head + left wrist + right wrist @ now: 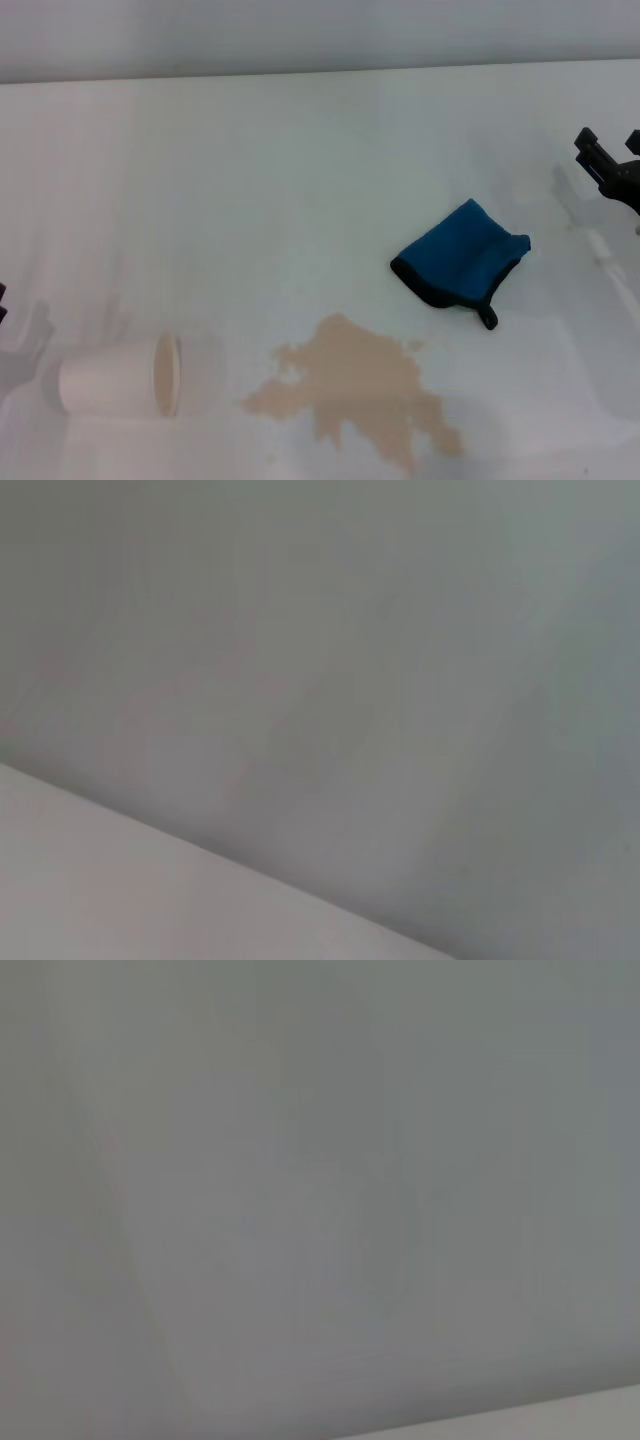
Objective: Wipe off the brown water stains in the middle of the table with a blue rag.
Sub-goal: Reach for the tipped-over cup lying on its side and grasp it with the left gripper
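The blue rag (460, 263) lies just beyond the brown water stains (358, 390); the right end effector (608, 160), fingers spread, hovers well right of it.

Surface: the table (300, 180) is plain white, smooth and glossy, filling nearly all of the head view up to a pale wall at the far edge.
Spill: the brown water stains (360, 390) spread as a light tan, ragged patch near the front middle of the table.
Cloth: the blue rag (460, 255) lies folded, with black trim and a small black loop, just beyond and to the right of the stains, apart from them.
Cup: a white cup (120, 377) lies on its side left of the stains, its mouth turned toward them.
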Robot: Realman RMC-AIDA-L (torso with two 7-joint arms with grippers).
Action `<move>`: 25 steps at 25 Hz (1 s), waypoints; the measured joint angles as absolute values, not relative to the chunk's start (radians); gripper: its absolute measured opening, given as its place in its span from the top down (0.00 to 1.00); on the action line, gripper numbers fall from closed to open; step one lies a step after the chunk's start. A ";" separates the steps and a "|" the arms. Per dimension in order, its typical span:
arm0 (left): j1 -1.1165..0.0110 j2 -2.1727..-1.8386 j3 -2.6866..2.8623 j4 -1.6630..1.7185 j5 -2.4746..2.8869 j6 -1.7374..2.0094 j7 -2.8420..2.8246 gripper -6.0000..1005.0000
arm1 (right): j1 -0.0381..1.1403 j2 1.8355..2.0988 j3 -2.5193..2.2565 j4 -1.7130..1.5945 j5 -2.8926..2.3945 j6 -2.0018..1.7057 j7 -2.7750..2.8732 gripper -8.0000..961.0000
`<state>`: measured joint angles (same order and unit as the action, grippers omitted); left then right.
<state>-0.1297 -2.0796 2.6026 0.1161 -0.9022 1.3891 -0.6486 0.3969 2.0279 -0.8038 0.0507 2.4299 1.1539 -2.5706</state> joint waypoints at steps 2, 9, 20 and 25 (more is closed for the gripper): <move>-0.129 -2.080 2.603 0.115 -0.902 1.386 -0.649 0.12 | 0.394 2.028 -0.804 0.051 2.430 1.155 -2.571 0.16; -0.119 -2.081 2.603 0.114 -0.902 1.387 -0.648 0.12 | 0.409 2.028 -0.816 0.051 2.430 1.155 -2.571 0.16; -0.120 -2.081 2.594 0.113 -0.922 1.385 -0.555 0.12 | 0.424 2.028 -0.816 0.040 2.409 1.157 -2.657 0.16; -0.122 -2.081 2.594 0.112 -0.953 1.384 -0.555 0.12 | 0.430 2.028 -0.816 0.041 2.406 1.155 -2.687 0.16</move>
